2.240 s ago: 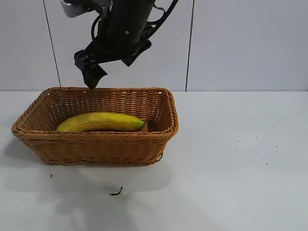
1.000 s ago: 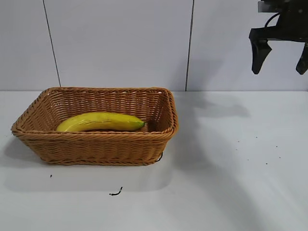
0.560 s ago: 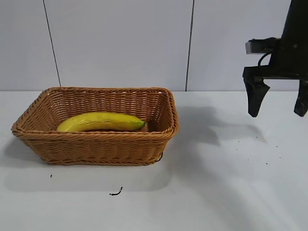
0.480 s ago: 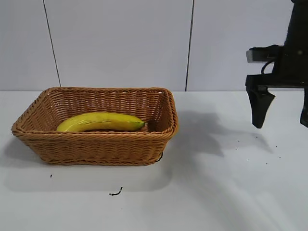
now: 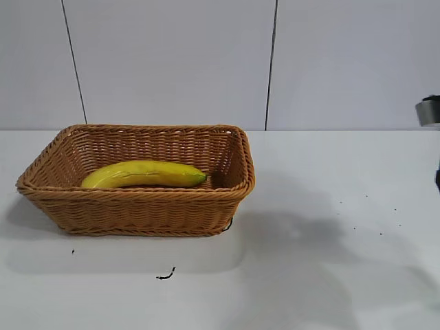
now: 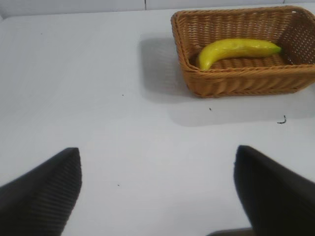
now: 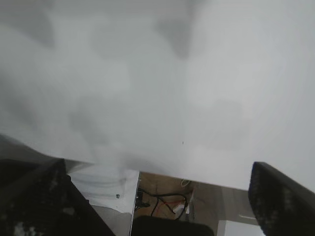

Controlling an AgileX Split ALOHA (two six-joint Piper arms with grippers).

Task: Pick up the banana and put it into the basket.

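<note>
The yellow banana point(image 5: 144, 174) lies lengthwise inside the tan wicker basket point(image 5: 137, 206) at the left of the table, greenish tip toward the right. The left wrist view shows the banana point(image 6: 236, 49) and the basket point(image 6: 246, 81) far off. My left gripper point(image 6: 156, 149) is open and empty above bare table, well away from the basket, and is out of the exterior view. My right gripper point(image 7: 157, 164) is open and empty over the table's edge. Only a bit of the right arm point(image 5: 430, 110) shows at the exterior view's right border.
A small dark scrap point(image 5: 165, 275) lies on the white table in front of the basket; it also shows in the left wrist view point(image 6: 282, 119). The right wrist view shows the table's edge with cables point(image 7: 162, 201) on the floor below.
The right arm has swung from above the basket to the far right, come down, and left the exterior view almost wholly. The banana and basket have not moved.
</note>
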